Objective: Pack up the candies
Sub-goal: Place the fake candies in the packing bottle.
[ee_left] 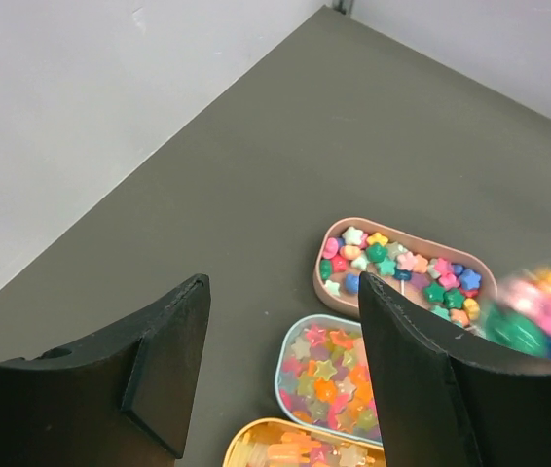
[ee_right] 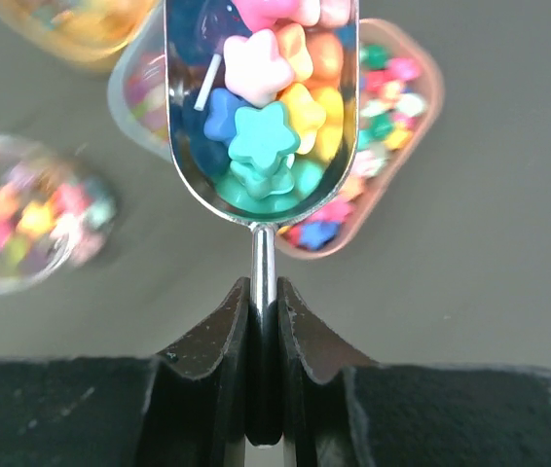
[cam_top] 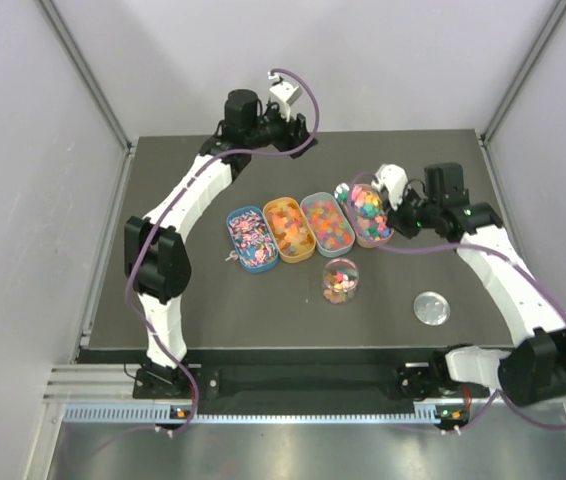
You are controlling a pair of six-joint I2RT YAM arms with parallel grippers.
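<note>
Star-shaped candies [ee_right: 266, 136] in mixed colours fill a metal scoop [ee_right: 190, 146]. My right gripper [ee_right: 264, 288] is shut on the scoop's thin handle. In the top view the right gripper [cam_top: 401, 207] holds the loaded scoop [cam_top: 367, 204] just above the pink tray [cam_top: 359, 238] of candies. A clear round jar [cam_top: 340, 281] partly filled with candies stands nearer the front; it shows blurred at the left [ee_right: 27, 219] in the right wrist view. My left gripper [ee_left: 283, 284] is open and empty, raised over the table's far side [cam_top: 291, 128].
Four oval trays of candies lie in a row: blue [cam_top: 251, 239], orange [cam_top: 288, 229], light blue [cam_top: 327, 224] and the pink one. A round lid [cam_top: 431, 308] lies at the front right. A few loose sweets [cam_top: 231, 256] lie beside the blue tray.
</note>
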